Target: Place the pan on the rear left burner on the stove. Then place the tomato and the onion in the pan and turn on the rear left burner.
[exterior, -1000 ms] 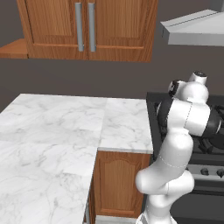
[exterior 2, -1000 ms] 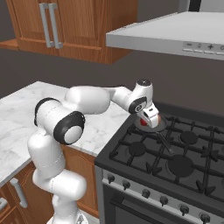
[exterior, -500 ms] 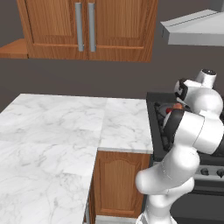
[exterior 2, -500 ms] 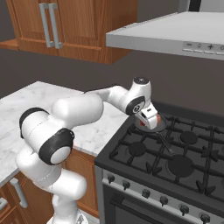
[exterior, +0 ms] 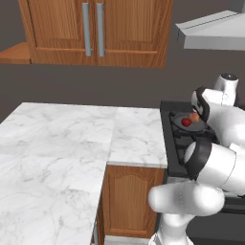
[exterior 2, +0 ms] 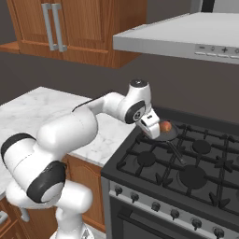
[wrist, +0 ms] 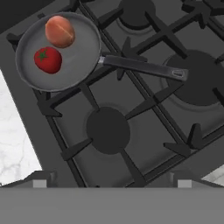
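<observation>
The pan (wrist: 57, 50) sits on the stove (wrist: 144, 109) at its rear left, with the tomato (wrist: 47, 60) and the onion (wrist: 60, 31) inside. The claw (exterior 2: 150, 125) is open above, holding nothing.

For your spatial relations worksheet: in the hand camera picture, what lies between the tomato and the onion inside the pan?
Nothing: in the hand view the tomato and the onion sit close together in the pan, with a narrow strip of bare pan floor between them.

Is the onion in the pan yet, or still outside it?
In. The onion lies inside the pan beside the tomato, on the stove.
</observation>
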